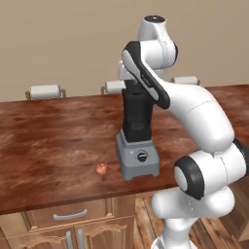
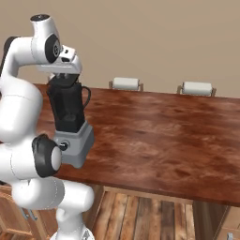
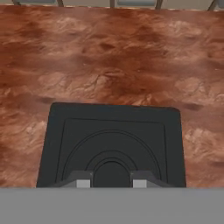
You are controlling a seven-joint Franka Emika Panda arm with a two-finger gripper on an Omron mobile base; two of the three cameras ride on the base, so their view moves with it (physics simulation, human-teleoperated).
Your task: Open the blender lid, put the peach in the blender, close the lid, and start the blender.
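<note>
End effector (image 3: 108, 183) clamped on blender lid (image 3: 111, 140)

The arm bends over and points its gripper (image 3: 109, 180) straight down, fingers (image 3: 82, 180) squeezed in tight.

I see a grey boxy blender base (image 1: 138, 158) with dark jar, black square lid (image 3: 111, 140), orange-red peach (image 1: 101, 168), mottled reddish-brown wooden counter (image 1: 48, 141).

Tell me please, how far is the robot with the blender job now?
Nothing looks finished. In hand: the gripper is shut on the raised centre of the blender lid, which sits on the blender. Left: lift the lid, put in the peach, which lies on the counter, close, start.
</note>
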